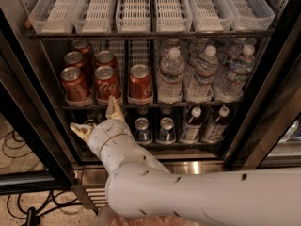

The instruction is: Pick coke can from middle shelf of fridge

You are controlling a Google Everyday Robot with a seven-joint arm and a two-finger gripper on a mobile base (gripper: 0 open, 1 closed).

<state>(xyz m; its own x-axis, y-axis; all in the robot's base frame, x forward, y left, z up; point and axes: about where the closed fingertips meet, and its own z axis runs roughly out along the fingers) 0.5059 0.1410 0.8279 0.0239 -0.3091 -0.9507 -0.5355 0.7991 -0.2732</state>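
Note:
The fridge (263, 126) stands open in front of me. Its middle shelf (155, 105) holds several red coke cans on the left and clear water bottles (202, 74) on the right. The nearest coke can (107, 84) stands at the front of the second lane, with another (74, 84) to its left and one (140, 82) to its right. My gripper (98, 118) is open, just below the shelf's front edge and under the front coke cans. One fingertip (113, 107) points up at the shelf edge, the other fingertip (80, 129) points left. It holds nothing.
The top shelf has bare white slotted lanes (136, 8). The lower shelf holds silver cans (165, 130) and small bottles (190, 124), partly behind my wrist. A steel base grille (91, 197) and floor cables (19, 149) lie at the lower left. My white arm (197, 192) fills the foreground.

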